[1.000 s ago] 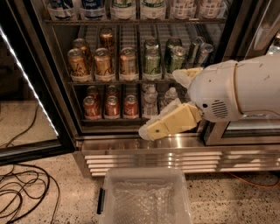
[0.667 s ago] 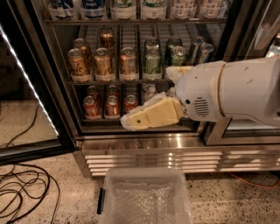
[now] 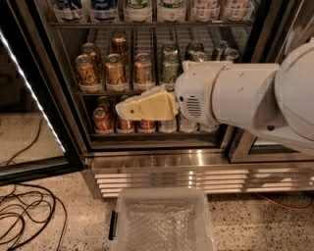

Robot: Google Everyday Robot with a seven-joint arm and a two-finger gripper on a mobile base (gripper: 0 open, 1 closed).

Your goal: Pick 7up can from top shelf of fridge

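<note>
The fridge (image 3: 73,132) stands open in front of me, with a ribbed steel base (image 3: 206,174). Its top shelf (image 3: 147,23) runs along the upper edge of the view, so only the lower parts of its cans show. Blue-white cans (image 3: 103,6) stand at the left. Silvery-white cans with green marks, the 7up cans (image 3: 171,8), stand near the middle. My gripper (image 3: 123,112), cream-coloured, points left in front of the lower rack, well below the top shelf and holding nothing visible. The large white arm (image 3: 245,98) covers the right side of the racks.
The middle rack holds gold-brown cans (image 3: 115,71) and green cans (image 3: 170,68). Red cans (image 3: 103,120) stand on the lower rack. A clear plastic bin (image 3: 162,220) sits on the floor below. Black cables (image 3: 24,215) lie at the left by the open glass door (image 3: 29,83).
The arm has swung left and up across the fridge front. The gripper has gone from low centre to in front of the lower rack's left cans.
</note>
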